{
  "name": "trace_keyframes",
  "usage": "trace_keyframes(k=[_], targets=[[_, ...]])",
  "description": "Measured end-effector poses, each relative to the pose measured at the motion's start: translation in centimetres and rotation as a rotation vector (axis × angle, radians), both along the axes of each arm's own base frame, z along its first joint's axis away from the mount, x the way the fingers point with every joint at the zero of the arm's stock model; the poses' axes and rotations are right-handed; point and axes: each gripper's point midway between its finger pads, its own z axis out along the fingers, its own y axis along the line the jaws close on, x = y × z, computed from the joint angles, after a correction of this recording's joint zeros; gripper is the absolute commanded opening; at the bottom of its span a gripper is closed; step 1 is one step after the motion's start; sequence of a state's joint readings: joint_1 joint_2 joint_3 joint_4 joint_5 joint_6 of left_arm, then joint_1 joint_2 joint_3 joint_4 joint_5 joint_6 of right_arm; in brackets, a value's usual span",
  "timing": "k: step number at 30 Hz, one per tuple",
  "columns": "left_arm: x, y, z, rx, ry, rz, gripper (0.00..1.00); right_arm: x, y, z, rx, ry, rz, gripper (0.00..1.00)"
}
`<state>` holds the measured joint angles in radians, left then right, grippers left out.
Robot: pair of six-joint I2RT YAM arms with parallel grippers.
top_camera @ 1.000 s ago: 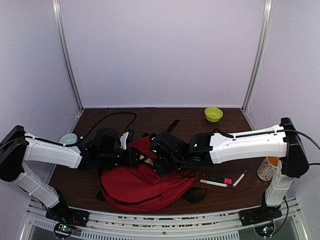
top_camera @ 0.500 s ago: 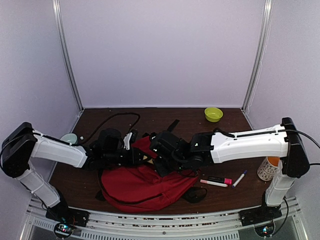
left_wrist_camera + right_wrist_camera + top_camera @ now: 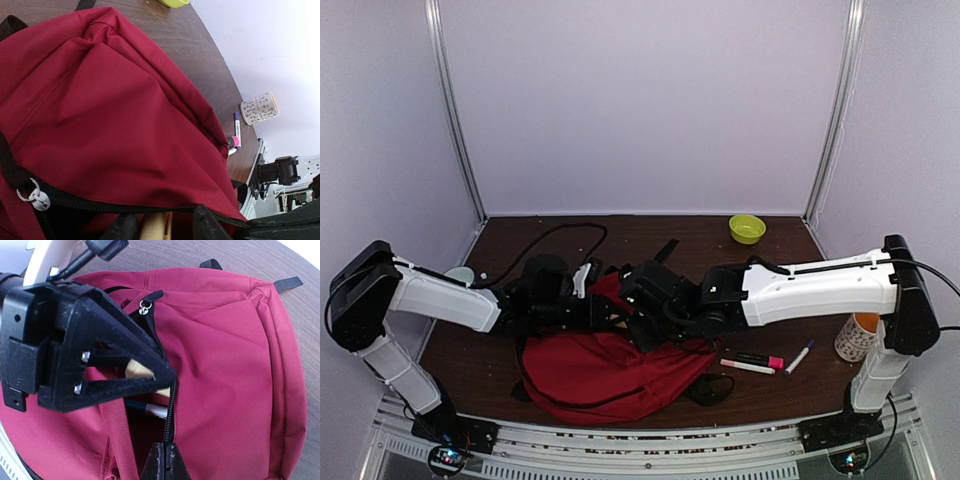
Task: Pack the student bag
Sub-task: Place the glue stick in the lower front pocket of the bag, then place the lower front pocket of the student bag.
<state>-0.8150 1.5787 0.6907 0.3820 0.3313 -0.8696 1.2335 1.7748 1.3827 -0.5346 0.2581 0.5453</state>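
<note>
Right wrist view: right gripper (image 3: 164, 462) is pinched on the black zipper edge (image 3: 171, 405) of the large dark-red fabric backpack (image 3: 225, 365). The left gripper (image 3: 165, 226), inside the opening, is releasing a pale tan flat stick (image 3: 151, 227). The backpack lies on the brown table (image 3: 650, 232) near the arm bases; a small green bowl (image 3: 747, 228) sits far behind.

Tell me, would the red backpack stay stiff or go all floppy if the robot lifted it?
Probably floppy: the student bag lies slumped and creased on the table, so it would likely sag. Where the right gripper pinches the zipper edge, probably only that cloth would rise first. Being soft and flat, it seems unlikely to roll.
</note>
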Motion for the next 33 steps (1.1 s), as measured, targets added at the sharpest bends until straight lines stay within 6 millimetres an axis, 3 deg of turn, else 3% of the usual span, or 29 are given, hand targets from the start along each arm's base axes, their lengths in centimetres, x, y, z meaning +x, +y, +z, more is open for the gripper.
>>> trace_keyframes(k=[5, 9, 13, 15, 23, 27, 31, 33], targets=[[-0.2, 0.0, -0.1, 0.008, -0.012, -0.012, 0.67, 0.0, 0.0, 0.2, 0.004, -0.002, 0.000, 0.00], [-0.2, 0.4, 0.0, 0.034, -0.035, -0.010, 0.76, 0.0, 0.0, 0.2, 0.005, -0.002, 0.000, 0.00], [-0.3, 1.4, 1.4, 0.061, -0.095, 0.005, 0.83, -0.1, 0.0, 0.2, 0.006, -0.002, 0.002, 0.00], [-0.2, 2.1, 2.7, 0.071, -0.142, 0.019, 0.92, -0.1, 0.0, 0.3, 0.008, -0.003, 0.002, 0.00], [-0.6, 5.3, 6.7, 0.128, -0.305, 0.079, 0.96, -0.1, 0.1, 0.3, 0.010, -0.004, 0.003, 0.00], [-1.3, 7.6, 7.3, 0.170, -0.356, 0.116, 0.98, -0.2, 0.1, 0.3, 0.010, -0.001, 0.000, 0.15], [-1.8, 9.9, 8.3, 0.204, -0.401, 0.163, 0.98, -0.2, 0.0, 0.2, 0.013, 0.003, -0.008, 0.41], [-2.0, 10.9, 9.0, 0.215, -0.424, 0.188, 0.98, -0.1, -0.1, 0.2, 0.010, 0.003, -0.017, 0.49]])
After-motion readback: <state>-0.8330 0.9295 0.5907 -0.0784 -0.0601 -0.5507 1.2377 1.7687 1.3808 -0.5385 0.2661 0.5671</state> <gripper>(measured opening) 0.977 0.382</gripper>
